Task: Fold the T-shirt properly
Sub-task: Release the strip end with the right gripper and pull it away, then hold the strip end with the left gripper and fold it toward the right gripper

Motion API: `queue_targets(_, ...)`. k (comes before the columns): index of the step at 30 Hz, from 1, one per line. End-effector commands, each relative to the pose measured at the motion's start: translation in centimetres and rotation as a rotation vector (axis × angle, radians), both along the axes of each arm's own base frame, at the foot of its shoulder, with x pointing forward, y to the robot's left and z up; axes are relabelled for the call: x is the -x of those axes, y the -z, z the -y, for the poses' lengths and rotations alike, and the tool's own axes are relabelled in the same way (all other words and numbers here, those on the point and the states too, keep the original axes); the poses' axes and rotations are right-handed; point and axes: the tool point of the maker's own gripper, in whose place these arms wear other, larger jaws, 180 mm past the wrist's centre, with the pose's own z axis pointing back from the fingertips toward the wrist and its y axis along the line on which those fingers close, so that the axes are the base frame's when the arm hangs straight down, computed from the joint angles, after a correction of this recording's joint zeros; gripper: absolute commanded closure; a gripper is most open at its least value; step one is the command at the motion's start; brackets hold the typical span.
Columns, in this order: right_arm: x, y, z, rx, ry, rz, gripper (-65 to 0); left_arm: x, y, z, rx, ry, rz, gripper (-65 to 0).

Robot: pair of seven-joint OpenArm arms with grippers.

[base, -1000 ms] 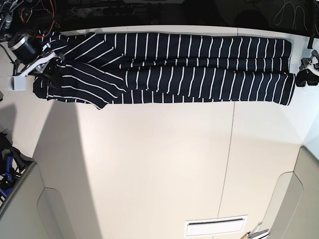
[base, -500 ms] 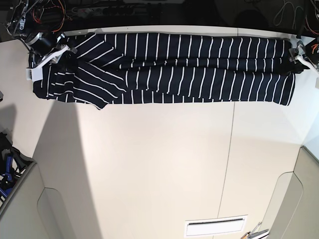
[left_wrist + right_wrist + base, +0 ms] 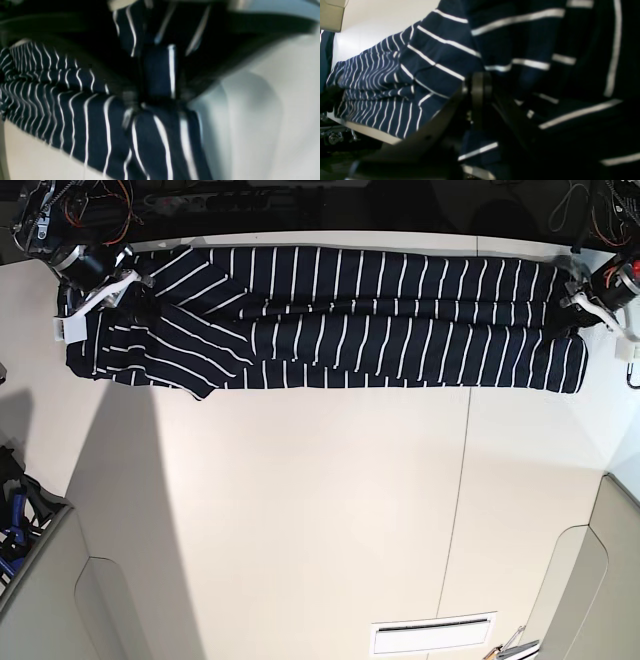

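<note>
White laminate table (image 3: pixel 320 520), smooth, with one thin seam running front to back right of centre; the near half carries a small pale slotted vent plate (image 3: pixel 432 637) at its front edge. Grey moulded panels stand at both near corners.

Dark navy short-sleeved T-shirt (image 3: pixel 330 320) of soft fabric with thin white stripes, lying along the far edge of the table as a long narrow band folded lengthwise, reaching almost from one side of the base view to the other. The sleeve end, on that view's left, shows diagonal stripes and a pointed flap; the hem end, on its right, is slightly bunched.

Left gripper (image 3: pixel 578 302), at the hem end: its fingers (image 3: pixel 140 82) are drawn in on a raised fold of the striped cloth, seen pinched between them in the left wrist view, though blurred.

Right gripper (image 3: pixel 112 288), white-bodied, at the sleeve end: fingers pressed together and empty, the striped fabric beneath and around them in the right wrist view.
</note>
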Motion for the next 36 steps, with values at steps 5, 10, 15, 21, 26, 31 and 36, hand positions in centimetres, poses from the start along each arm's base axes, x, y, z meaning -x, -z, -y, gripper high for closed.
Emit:
queue_targets(5,-0.7,-1.5,-0.3,-0.046,-0.002,0.054,0.0,-1.4,-1.4,-0.7,-0.023,0.006,0.052,0.0)
queue_targets(10,-0.9,-1.9,-0.4,-0.062,0.003,0.069,0.0,-3.0,-2.0,-1.3,-0.077,0.01,0.086,0.0)
queue_targets(15,-1.5,-4.0,0.1,-0.088,0.015,0.135,0.0,-4.9,-3.1,-1.4,-0.091,0.012,0.129,0.0)
queue_targets(21,-2.3,-8.1,2.2,0.006,0.039,0.254,0.0,-6.8,-3.7,-2.9,-0.219,0.032,0.141,0.0)
queue_targets(26,-2.4,-10.2,3.5,0.088,0.054,0.305,0.0,-8.2,-5.8,-5.2,-0.309,0.021,0.169,0.0)
queue_targets(31,-2.4,-10.0,3.6,0.103,0.054,0.296,0.0,-9.4,-9.4,-6.7,-0.406,0.065,0.22,0.0)
queue_targets(36,-2.4,-10.1,3.7,0.104,0.058,0.302,0.0,-10.2,-11.8,-5.4,-0.46,0.131,0.262,0.0)
